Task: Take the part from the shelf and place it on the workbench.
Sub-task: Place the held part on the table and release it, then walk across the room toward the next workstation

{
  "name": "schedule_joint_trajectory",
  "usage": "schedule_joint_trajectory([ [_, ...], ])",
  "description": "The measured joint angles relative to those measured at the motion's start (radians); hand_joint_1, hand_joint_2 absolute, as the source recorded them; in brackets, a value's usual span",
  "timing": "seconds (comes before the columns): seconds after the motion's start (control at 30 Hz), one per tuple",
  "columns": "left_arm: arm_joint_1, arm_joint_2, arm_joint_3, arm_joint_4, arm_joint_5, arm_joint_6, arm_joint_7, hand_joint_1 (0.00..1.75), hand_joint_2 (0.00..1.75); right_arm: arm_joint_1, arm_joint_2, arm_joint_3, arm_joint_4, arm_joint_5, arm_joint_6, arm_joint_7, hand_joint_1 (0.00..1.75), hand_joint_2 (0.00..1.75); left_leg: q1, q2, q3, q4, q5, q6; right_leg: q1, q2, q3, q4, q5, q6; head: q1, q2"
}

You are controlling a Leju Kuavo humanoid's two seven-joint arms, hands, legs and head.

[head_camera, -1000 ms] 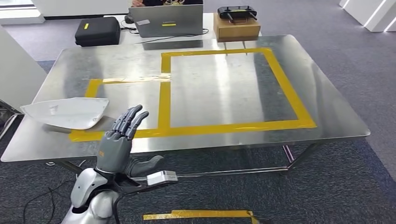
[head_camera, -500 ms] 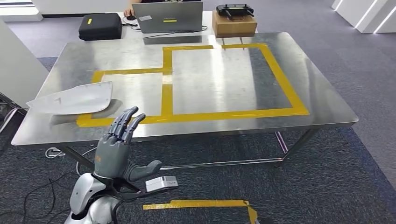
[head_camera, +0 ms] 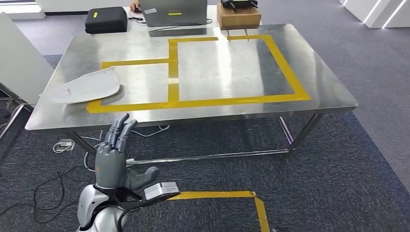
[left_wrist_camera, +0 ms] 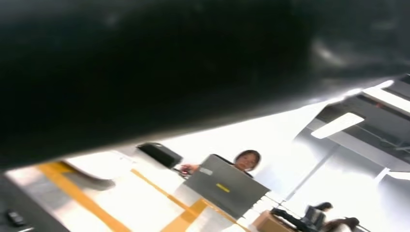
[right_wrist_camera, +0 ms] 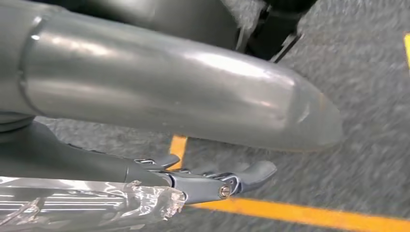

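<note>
Risk sits mostly with where the flat white curved plastic part (head_camera: 83,86) lies: on the steel bench (head_camera: 309,72), at its left end, with its pointed tip close to the left edge and its broad end overlapping the yellow tape outline (head_camera: 203,102). It looks already delivered, so the main danger, as I judge it, is anything that nudges it. The light shell would probably slide easily on the polished metal, and a brush from an arm could send it off the near corner onto the grey carpet (head_camera: 338,183).

The left hand (head_camera: 113,154) is held up in front of the bench's near edge, holding nothing, fingers straight and spread, thumb out to the side. If that arm moved forward it could catch the bench rim or the part. The right hand (right_wrist_camera: 212,181) is low over the carpet near a floor tape line (right_wrist_camera: 309,212); its fingers seem loosely extended with nothing in them, though the view is partial.

Loose cables (head_camera: 63,145) lie under the bench's left end, a tripping hazard for a walking robot. A person (left_wrist_camera: 246,159) sits at the grey laptop (head_camera: 175,10) beyond the far edge.
</note>
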Motion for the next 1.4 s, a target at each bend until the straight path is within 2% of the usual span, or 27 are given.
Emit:
schedule_joint_trajectory([
  [0.03,0.012,-0.002,0.017,0.001,0.018,0.005,-0.01,0.0,0.0,0.006,-0.003,0.0,0.0,0.004,0.0,0.0,0.0,0.0,0.003,-0.003,-0.006,0.014,-0.025,-0.007,-0.001,-0.002,-0.011,0.0,0.012,-0.009,-0.001,0.0],
  [0.07,0.024,-0.004,0.036,0.003,0.036,0.01,-0.021,0.0,0.0,0.011,-0.005,0.0,0.0,0.006,0.0,0.0,0.0,0.0,0.005,-0.006,-0.016,0.046,-0.07,-0.013,-0.002,-0.004,-0.025,-0.001,0.025,-0.016,-0.002,0.0],
  [0.13,0.045,-0.011,0.079,0.01,0.072,0.021,-0.049,0.0,0.0,0.018,-0.008,0.0,-0.001,0.011,-0.001,0.002,0.0,0.0,0.007,-0.01,-0.039,0.164,-0.188,-0.022,-0.002,-0.005,-0.055,0.0,0.051,-0.023,-0.007,0.0],
  [0.17,0.054,-0.014,0.1,0.016,0.09,0.025,-0.064,0.0,0.0,0.022,-0.008,0.0,-0.001,0.013,-0.001,0.003,0.0,0.0,0.008,-0.01,-0.046,0.228,-0.224,-0.024,-0.002,-0.005,-0.07,0.001,0.065,-0.023,-0.008,0.0],
  [0.2,0.063,-0.018,0.122,0.024,0.109,0.029,-0.08,0.0,0.0,0.026,-0.008,0.0,-0.001,0.016,-0.001,0.004,0.0,0.0,0.009,-0.011,-0.043,0.273,-0.233,-0.025,-0.001,-0.005,-0.086,0.004,0.078,-0.022,-0.008,0.0],
  [0.27,0.079,-0.026,0.168,0.041,0.145,0.035,-0.114,0.0,0.0,0.034,-0.008,0.0,-0.001,0.021,-0.003,0.004,0.0,0.0,0.009,-0.011,0.008,0.267,-0.192,-0.023,-0.001,-0.005,-0.121,0.012,0.101,-0.018,-0.009,0.0],
  [0.33,0.09,-0.033,0.21,0.055,0.173,0.038,-0.146,0.0,0.0,0.038,-0.008,0.0,-0.001,0.025,-0.004,0.003,0.0,0.0,0.009,-0.013,0.118,0.138,-0.161,-0.016,0.0,-0.003,-0.148,0.023,0.117,-0.011,-0.009,0.0],
  [0.37,0.093,-0.036,0.227,0.06,0.183,0.039,-0.159,0.0,0.0,0.039,-0.008,0.0,-0.001,0.026,-0.005,0.002,0.0,0.0,0.008,-0.015,0.17,0.064,-0.168,-0.01,0.001,-0.002,-0.158,0.028,0.125,-0.006,-0.009,0.0],
  [0.43,0.1,-0.041,0.258,0.071,0.199,0.04,-0.177,0.0,0.0,0.041,-0.008,0.0,-0.001,0.028,-0.006,0.0,0.0,0.0,0.004,-0.017,0.219,-0.02,-0.189,0.003,0.003,0.0,-0.169,0.031,0.142,0.007,-0.009,0.0],
  [0.5,0.108,-0.047,0.285,0.084,0.209,0.04,-0.187,0.0,0.0,0.047,-0.008,0.0,-0.001,0.031,-0.008,0.0,0.0,0.0,0.002,-0.015,0.207,-0.03,-0.178,0.019,0.0,0.0,-0.176,0.029,0.154,0.021,-0.01,0.0],
  [0.53,0.11,-0.049,0.295,0.09,0.211,0.04,-0.19,0.0,0.0,0.05,-0.008,0.0,-0.001,0.033,-0.009,0.001,0.0,0.0,0.003,-0.013,0.196,-0.032,-0.167,0.028,-0.001,0.0,-0.184,0.037,0.14,0.025,-0.01,0.0],
  [0.6,0.114,-0.053,0.311,0.099,0.213,0.04,-0.194,0.0,0.0,0.055,-0.008,0.0,-0.001,0.037,-0.009,0.002,0.0,0.0,0.003,-0.01,0.167,-0.034,-0.142,0.042,-0.003,0.001,-0.215,0.111,0.052,0.031,-0.007,0.0],
  [0.67,0.117,-0.055,0.325,0.107,0.213,0.038,-0.197,0.0,0.0,0.058,-0.008,0.0,-0.001,0.042,-0.009,0.003,0.0,0.0,-0.003,-0.009,0.134,-0.033,-0.116,0.049,-0.003,0.001,-0.248,0.243,-0.041,0.035,-0.003,0.0],
  [0.7,0.119,-0.056,0.332,0.11,0.213,0.037,-0.199,0.0,0.0,0.059,-0.008,0.0,-0.001,0.044,-0.009,0.003,0.0,0.0,-0.006,-0.008,0.117,-0.032,-0.103,0.05,-0.002,0.001,-0.251,0.296,-0.054,0.035,-0.003,0.0],
  [0.73,0.121,-0.057,0.338,0.113,0.213,0.036,-0.201,0.0,0.0,0.059,-0.008,0.0,-0.001,0.045,-0.009,0.004,0.0,0.0,-0.01,-0.007,0.101,-0.031,-0.09,0.051,-0.002,0.001,-0.242,0.322,-0.042,0.033,-0.003,0.0],
  [0.77,0.122,-0.058,0.343,0.116,0.213,0.036,-0.203,0.0,0.0,0.06,-0.008,0.0,-0.001,0.045,-0.009,0.004,0.0,0.0,-0.014,-0.006,0.084,-0.03,-0.077,0.051,0.0,0.001,-0.213,0.31,-0.013,0.029,-0.003,0.0],
  [0.83,0.123,-0.059,0.351,0.119,0.212,0.035,-0.205,0.0,0.0,0.06,-0.008,0.001,-0.001,0.046,-0.009,0.004,0.0,0.0,-0.02,-0.007,0.059,-0.03,-0.053,0.049,0.008,0.001,-0.102,0.187,0.028,0.012,-0.003,0.0],
  [0.9,0.125,-0.061,0.358,0.121,0.21,0.034,-0.206,0.0,0.0,0.056,-0.01,0.002,-0.002,0.049,-0.008,0.004,0.0,0.0,-0.025,-0.006,0.045,-0.028,-0.03,0.044,0.017,-0.002,0.015,0.022,0.01,-0.003,-0.005,0.0],
  [0.93,0.126,-0.062,0.362,0.121,0.209,0.032,-0.207,0.0,0.0,0.055,-0.01,0.002,-0.003,0.051,-0.008,0.002,0.0,0.0,-0.024,-0.004,0.041,-0.028,-0.02,0.04,0.022,-0.002,0.043,-0.025,-0.003,-0.008,-0.005,0.0],
  [1.0,0.129,-0.062,0.369,0.121,0.206,0.025,-0.209,0.0,0.0,0.057,-0.011,0.003,-0.003,0.057,-0.007,0.0,0.0,0.0,-0.02,-0.003,0.037,-0.027,-0.006,0.029,0.024,-0.004,0.041,-0.044,0.006,-0.018,-0.003,0.0],
  [1.03,0.131,-0.063,0.373,0.121,0.205,0.021,-0.209,0.0,0.0,0.06,-0.011,0.004,-0.003,0.06,-0.006,-0.002,0.0,0.0,-0.017,-0.005,0.031,-0.019,-0.02,0.021,0.023,-0.005,0.033,-0.044,0.017,-0.025,-0.002,0.0],
  [1.1,0.136,-0.063,0.382,0.121,0.202,0.013,-0.21,0.0,0.0,0.063,-0.011,0.004,-0.004,0.064,-0.006,-0.004,0.0,0.0,-0.011,-0.011,0.009,0.046,-0.104,0.005,0.018,-0.009,0.008,-0.046,0.043,-0.038,-0.007,0.0],
  [1.17,0.139,-0.064,0.39,0.121,0.2,0.008,-0.21,0.0,0.0,0.065,-0.011,0.004,-0.004,0.068,-0.006,-0.007,0.0,0.0,-0.002,-0.013,-0.02,0.177,-0.209,-0.008,0.017,-0.01,-0.025,-0.042,0.069,-0.041,-0.011,0.0],
  [1.2,0.139,-0.065,0.393,0.121,0.199,0.005,-0.21,0.0,0.0,0.065,-0.011,0.004,-0.004,0.07,-0.006,-0.009,0.0,0.0,0.003,-0.013,-0.026,0.236,-0.231,-0.013,0.016,-0.01,-0.044,-0.036,0.081,-0.038,-0.011,0.0],
  [1.27,0.14,-0.065,0.395,0.121,0.198,-0.001,-0.211,0.0,0.0,0.067,-0.011,0.004,-0.004,0.075,-0.006,-0.013,0.0,0.0,0.012,-0.013,0.001,0.274,-0.203,-0.023,0.011,-0.011,-0.085,-0.018,0.103,-0.03,-0.011,0.0],
  [1.33,0.14,-0.065,0.396,0.121,0.198,-0.008,-0.211,0.0,0.0,0.067,-0.011,0.004,-0.004,0.078,-0.006,-0.015,0.0,0.0,0.021,-0.013,0.092,0.178,-0.158,-0.031,0.005,-0.011,-0.126,0.007,0.116,-0.019,-0.011,0.0],
  [1.4,0.14,-0.066,0.397,0.121,0.198,-0.014,-0.211,0.0,0.0,0.066,-0.012,0.004,-0.005,0.079,-0.007,-0.016,0.0,0.0,0.024,-0.018,0.187,0.044,-0.174,-0.028,0.004,-0.008,-0.154,0.03,0.127,-0.006,-0.012,0.0],
])
